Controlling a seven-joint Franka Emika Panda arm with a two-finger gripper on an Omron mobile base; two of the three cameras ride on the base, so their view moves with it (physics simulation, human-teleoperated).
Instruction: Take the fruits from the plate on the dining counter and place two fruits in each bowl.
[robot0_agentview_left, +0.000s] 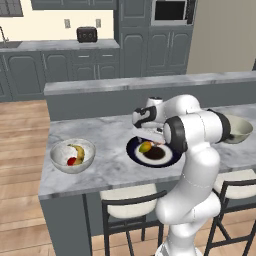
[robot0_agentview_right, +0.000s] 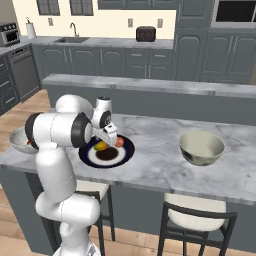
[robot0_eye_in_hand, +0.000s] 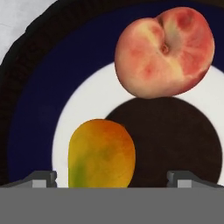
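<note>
Marbled grey-white surface (robot0_agentview_left: 115, 170) in dark-cabinet kitchen, higher grey ledge behind, stools below front edge. Plate (robot0_agentview_left: 134, 152) mid-frame in left base view, carrying mango (robot0_eye_in_hand: 101, 153) and peach (robot0_eye_in_hand: 164, 52), a little apart. Left bowl (robot0_agentview_left: 72, 155) already with banana (robot0_agentview_left: 79, 151) and red fruit (robot0_agentview_left: 71, 161); cream bowl (robot0_agentview_right: 201, 148) right of plate in right base view, looks empty. Claw (robot0_agentview_right: 106, 136) low over plate, jaws spread wide, nothing pinched; fingertips (robot0_eye_in_hand: 41, 179) flanking mango at bottom of hand view. Step in hand, judged: third fruit pick. Next: drop onto mango, close, lift, carry to cream bowl. Open surface between plate and that bowl; peach near, watch nudging it.
</note>
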